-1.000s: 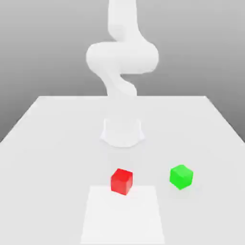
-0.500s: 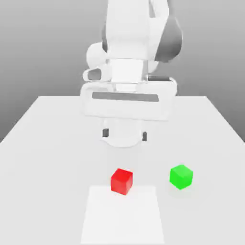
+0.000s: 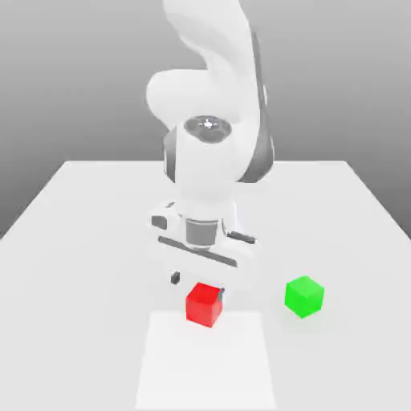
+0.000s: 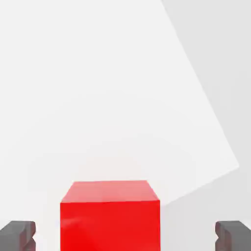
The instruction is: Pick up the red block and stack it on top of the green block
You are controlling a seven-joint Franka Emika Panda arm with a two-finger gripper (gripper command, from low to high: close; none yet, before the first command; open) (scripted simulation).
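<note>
While the hand (image 3: 198, 284) hangs low with fingers (image 4: 17, 235) spread wide and holding nothing, red block (image 3: 204, 304) sits on the counter (image 3: 72, 241) between the fingertips, untouched; green block (image 3: 304, 296) apart, toward the exterior view's right

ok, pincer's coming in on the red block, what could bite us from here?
1. The pincer is open with the red block off-centre between the fingertips; one finger may touch first and nudge it.
2. The red block straddles the edge of the lighter patch; a shove could slide it.
3. The green block sits well apart; a skewed grasp risks a crooked stack.
</note>
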